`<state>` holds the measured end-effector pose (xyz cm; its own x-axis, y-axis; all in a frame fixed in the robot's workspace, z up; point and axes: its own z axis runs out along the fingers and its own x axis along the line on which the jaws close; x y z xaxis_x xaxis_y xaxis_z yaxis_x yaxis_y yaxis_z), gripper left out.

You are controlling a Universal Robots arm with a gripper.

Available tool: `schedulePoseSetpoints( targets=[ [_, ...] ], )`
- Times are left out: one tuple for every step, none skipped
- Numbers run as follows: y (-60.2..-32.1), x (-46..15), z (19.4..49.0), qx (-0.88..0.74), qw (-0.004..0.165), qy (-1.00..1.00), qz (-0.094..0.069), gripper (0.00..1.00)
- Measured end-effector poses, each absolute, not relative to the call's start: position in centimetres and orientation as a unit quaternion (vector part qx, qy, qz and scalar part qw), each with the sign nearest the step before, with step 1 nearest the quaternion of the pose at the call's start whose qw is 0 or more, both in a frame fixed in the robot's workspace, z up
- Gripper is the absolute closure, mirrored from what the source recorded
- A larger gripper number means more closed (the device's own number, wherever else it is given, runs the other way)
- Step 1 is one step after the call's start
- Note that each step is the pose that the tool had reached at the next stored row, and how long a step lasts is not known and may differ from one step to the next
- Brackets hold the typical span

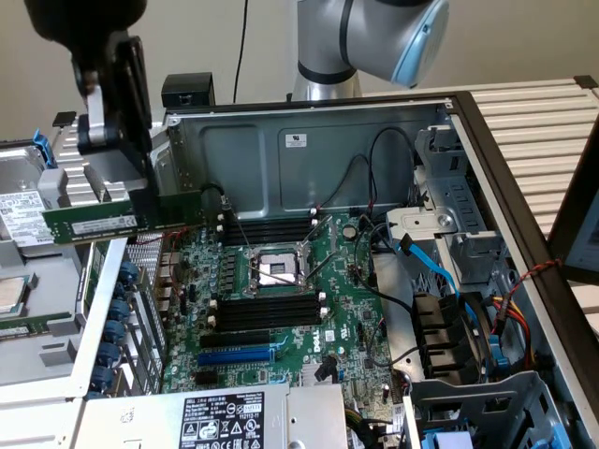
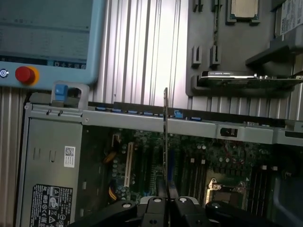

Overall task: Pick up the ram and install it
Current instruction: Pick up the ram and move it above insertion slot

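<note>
The ram (image 1: 103,223) is a long green stick with a white label. It hangs level above the left rim of the open computer case, at the exterior view's left. My gripper (image 1: 136,192) is shut on its upper edge, the black fingers coming down from above. In the wrist view the ram (image 2: 165,132) shows edge-on as a thin line rising from between my gripper's (image 2: 165,191) closed fingers. It is over the case rim and the motherboard. Two banks of long black slots (image 1: 267,229) (image 1: 267,309) flank the processor socket (image 1: 274,269). The ram is left of and above them, touching none.
A blue slot (image 1: 239,355) lies in front of the black ones. The power supply (image 1: 220,421) sits at the case front, blue cables (image 1: 440,271) and drive bays to the right. Loose parts lie on a tray (image 1: 37,365) outside the case. A pendant with a red button (image 2: 26,74) lies beyond the case.
</note>
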<state>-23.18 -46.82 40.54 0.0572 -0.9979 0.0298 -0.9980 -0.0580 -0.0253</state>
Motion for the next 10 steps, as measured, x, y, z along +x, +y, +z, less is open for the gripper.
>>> schedulePoseSetpoints(
  targets=[
    [-46.8,-22.7,40.5,0.727,0.001,-0.686,0.019,0.88],
    [-46.8,-22.3,40.5,0.727,0.001,-0.686,0.019,0.88],
    [-46.8,-21.8,40.5,0.727,0.001,-0.686,0.019,0.88],
    [-46.8,-21.4,40.5,0.727,0.000,-0.686,0.019,0.88],
    [-46.8,-20.9,40.5,0.727,0.000,-0.686,0.019,0.88],
    [-46.8,-20.5,40.5,0.727,0.000,-0.686,0.018,0.88],
    [-46.8,-20.0,40.5,0.727,0.000,-0.686,0.018,0.88],
    [-46.8,-19.6,40.5,0.727,0.000,-0.686,0.018,0.88],
    [-46.8,-19.1,40.5,0.727,0.000,-0.686,0.018,0.88],
    [-46.8,-18.7,40.5,0.727,-0.001,-0.686,0.017,0.88]
  ],
)
